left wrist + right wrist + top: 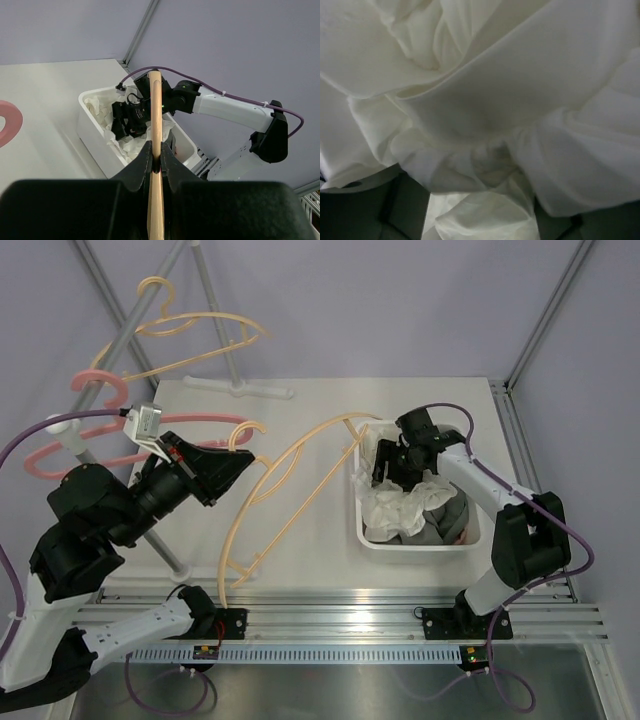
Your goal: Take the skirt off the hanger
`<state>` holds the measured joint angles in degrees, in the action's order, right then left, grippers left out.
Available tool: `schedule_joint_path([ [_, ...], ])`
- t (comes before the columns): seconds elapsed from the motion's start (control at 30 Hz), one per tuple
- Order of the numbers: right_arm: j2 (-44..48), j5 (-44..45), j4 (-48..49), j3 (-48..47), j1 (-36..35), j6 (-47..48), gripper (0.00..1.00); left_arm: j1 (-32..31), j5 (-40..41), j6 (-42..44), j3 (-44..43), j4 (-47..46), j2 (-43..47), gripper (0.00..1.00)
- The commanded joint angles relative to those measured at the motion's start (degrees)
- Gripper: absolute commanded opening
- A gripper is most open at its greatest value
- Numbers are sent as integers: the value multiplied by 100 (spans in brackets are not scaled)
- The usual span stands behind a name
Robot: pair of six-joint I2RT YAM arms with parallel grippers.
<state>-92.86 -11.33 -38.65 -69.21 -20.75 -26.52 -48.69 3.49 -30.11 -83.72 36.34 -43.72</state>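
White skirt (397,510) under right pincer (386,464)

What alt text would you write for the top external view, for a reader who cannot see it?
The left gripper clamps a bare beige hanger, while the right gripper reaches into a white bin holding the crumpled white skirt and grey clothes.

I see my left gripper (156,152) pinched fully closed on a raised arm, while my right gripper (392,468) points down, its spread unclear.
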Motion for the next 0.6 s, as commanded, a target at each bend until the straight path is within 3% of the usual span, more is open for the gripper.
schedule_joint_path([
  [0.0, 461, 421, -704, -127, -52, 435, 79, -1, 82, -22, -4, -417, -110, 0],
  [0.03, 671, 552, -940, -232, -43, 533, 99, -1, 99, 5, -4, -417, -188, 0],
  [0.2, 1584, 808, -1364, -944, -43, 667, 99, 0, 477, 242, -74, -320, -514, 0],
  [0.47, 2754, 694, -1197, -1007, -43, 560, 99, -1, 846, 383, -425, -338, -962, 0],
  [0.57, 3395, -121, -628, -709, -43, 570, 99, -1, 1048, 286, -426, -329, -1077, 0],
])
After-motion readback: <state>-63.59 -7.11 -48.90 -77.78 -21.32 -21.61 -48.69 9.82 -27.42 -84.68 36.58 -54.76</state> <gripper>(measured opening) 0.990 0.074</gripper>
